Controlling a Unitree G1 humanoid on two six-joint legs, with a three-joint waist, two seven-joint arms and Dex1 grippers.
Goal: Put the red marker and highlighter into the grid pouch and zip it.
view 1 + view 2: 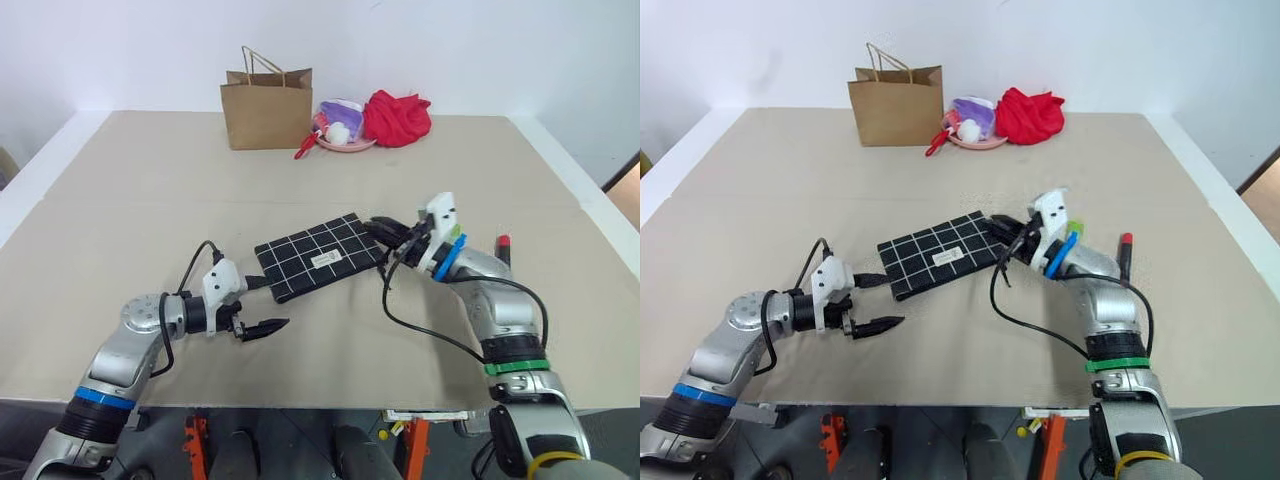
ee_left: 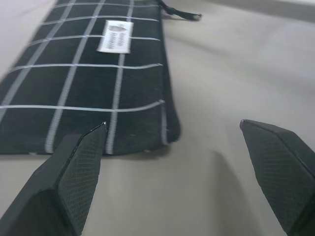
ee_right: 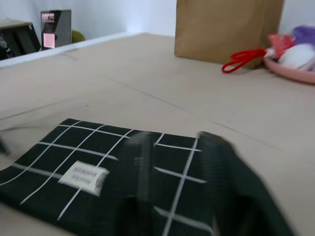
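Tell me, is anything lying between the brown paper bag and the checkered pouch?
No. Between the paper bag and the grid pouch the head views show just bare tan tabletop. The pink dish sits off to the bag's side.

White label [image 2: 115, 36] on the grid pouch [image 2: 88, 83] — print too blurred to read.

Grid pouch [image 1: 318, 257] mid-table [image 1: 120, 200]; paper bag [image 1: 267, 108] behind.

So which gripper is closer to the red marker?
Right. The right gripper is at the grid pouch's far end, near the red marker; the left gripper hovers beyond the pouch's opposite end.
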